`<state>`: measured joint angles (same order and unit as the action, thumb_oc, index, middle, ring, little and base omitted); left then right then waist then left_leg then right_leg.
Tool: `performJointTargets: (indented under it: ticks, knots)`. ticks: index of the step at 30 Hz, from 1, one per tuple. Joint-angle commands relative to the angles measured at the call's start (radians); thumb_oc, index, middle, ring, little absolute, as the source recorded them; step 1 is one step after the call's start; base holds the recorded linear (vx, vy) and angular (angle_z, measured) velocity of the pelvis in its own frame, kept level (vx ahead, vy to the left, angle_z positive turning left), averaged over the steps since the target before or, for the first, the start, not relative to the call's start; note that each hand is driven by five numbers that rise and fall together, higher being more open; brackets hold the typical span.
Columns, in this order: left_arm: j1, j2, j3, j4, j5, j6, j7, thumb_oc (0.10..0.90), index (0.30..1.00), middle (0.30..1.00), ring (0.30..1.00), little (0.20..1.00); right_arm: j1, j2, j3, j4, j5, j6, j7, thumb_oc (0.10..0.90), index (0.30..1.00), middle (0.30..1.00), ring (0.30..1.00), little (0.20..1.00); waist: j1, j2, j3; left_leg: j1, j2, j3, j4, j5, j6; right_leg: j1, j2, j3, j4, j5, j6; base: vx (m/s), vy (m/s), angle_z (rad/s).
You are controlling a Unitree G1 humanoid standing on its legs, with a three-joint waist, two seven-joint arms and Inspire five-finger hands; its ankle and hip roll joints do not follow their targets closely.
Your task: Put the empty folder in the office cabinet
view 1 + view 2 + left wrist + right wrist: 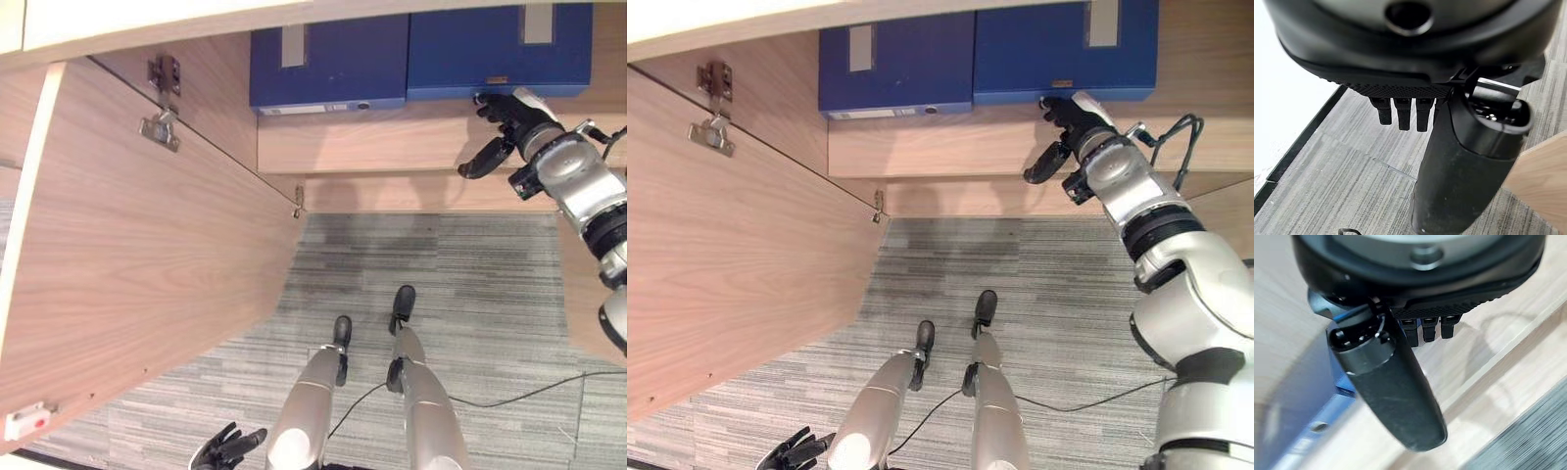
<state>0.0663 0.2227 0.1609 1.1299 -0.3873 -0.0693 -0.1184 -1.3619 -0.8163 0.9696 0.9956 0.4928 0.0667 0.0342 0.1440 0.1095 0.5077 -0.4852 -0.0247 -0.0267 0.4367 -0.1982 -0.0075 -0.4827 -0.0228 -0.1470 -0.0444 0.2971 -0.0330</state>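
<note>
Two blue folders lie side by side on the cabinet shelf (pixel 392 142): one on the right (pixel 500 49) and one on the left (pixel 328 64). My right hand (pixel 514 116) reaches to the front edge of the right folder. Its fingers (pixel 1058 106) are straight against the folder's spine, and the thumb (pixel 1391 391) hangs apart over the shelf, holding nothing. In the right wrist view the blue folder (pixel 1303 396) lies just beside the hand. My left hand (pixel 227 448) hangs low over the carpet with relaxed fingers and nothing in it.
The cabinet's wooden door (pixel 127 245) stands swung open on the left, with metal hinges (pixel 162 127) near its top. Grey striped carpet (pixel 460 294) lies below the shelf. A wooden side panel (pixel 583 294) borders the right.
</note>
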Motion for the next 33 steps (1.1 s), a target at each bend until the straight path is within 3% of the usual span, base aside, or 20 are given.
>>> performJointTargets:
  ticks: [1,4,6,10,18,22,33]
  knots:
    - [0.131,0.107,-0.031,0.022,-0.003,0.011,0.031,0.800,0.900,0.900,0.900,0.900,-0.140,0.041,0.063,0.067,-0.019,-0.065,-0.020,0.800,0.900,0.900,0.900,0.900,0.052,0.025,0.012,0.324,0.099,-0.038,-0.524,0.173,-0.055,0.070,0.014,0.046,0.052,-0.172,0.083,0.00,0.000,0.00]
    - [0.123,0.075,-0.004,0.027,0.018,0.021,0.034,0.800,0.900,0.900,0.900,0.900,-0.292,0.094,0.221,0.063,-0.214,-0.032,-0.079,0.800,0.900,0.900,0.900,0.900,0.032,0.017,0.012,0.295,0.098,-0.041,-0.524,0.174,-0.053,0.055,0.016,0.055,0.033,-0.162,0.089,0.00,0.012,0.01]
    - [0.124,0.060,0.015,0.010,0.025,0.023,0.044,0.800,0.900,0.900,0.900,0.900,-0.324,0.111,0.240,0.004,-0.269,-0.032,-0.105,0.800,0.900,0.900,0.900,0.900,0.024,0.019,0.012,0.284,0.099,-0.042,-0.524,0.177,-0.052,0.048,0.016,0.058,0.030,-0.159,0.091,-0.01,0.015,0.01]
    - [0.124,0.052,0.029,-0.029,0.015,0.020,0.051,0.800,0.900,0.900,0.900,0.900,-0.358,0.138,0.248,-0.019,-0.303,-0.028,-0.133,0.800,0.900,0.900,0.900,0.900,0.022,0.024,0.012,0.267,0.102,-0.042,-0.524,0.183,-0.052,0.039,0.016,0.062,0.024,-0.156,0.093,0.00,0.000,0.00]
    - [0.103,0.047,0.047,-0.064,0.009,0.021,0.051,0.800,0.900,0.900,0.900,0.900,-0.369,0.160,0.276,0.009,-0.361,-0.011,-0.149,0.800,0.900,0.900,0.900,0.900,0.014,0.010,0.012,0.299,0.105,-0.023,-0.524,0.216,-0.053,0.063,0.016,0.069,0.019,-0.155,0.095,-0.03,0.018,-0.02]
    - [0.080,0.055,0.047,-0.080,0.002,0.021,0.055,0.800,0.900,0.900,0.900,0.900,-0.322,0.141,0.239,-0.069,-0.411,0.001,-0.154,0.800,0.900,0.900,0.900,0.900,0.004,-0.017,0.012,0.316,0.091,-0.019,-0.438,0.223,-0.050,0.107,0.014,0.071,0.019,-0.163,0.085,-0.12,0.031,-0.10]
    - [0.031,0.101,0.003,0.004,-0.020,0.029,0.049,0.800,0.900,0.900,0.900,0.900,-0.165,0.112,0.176,-0.160,-0.505,0.007,-0.112,0.800,0.900,0.900,0.900,0.900,-0.044,-0.032,0.012,0.429,0.052,-0.005,-0.359,0.234,-0.053,0.181,-0.010,0.075,0.027,-0.165,0.075,-0.14,0.065,-0.12]
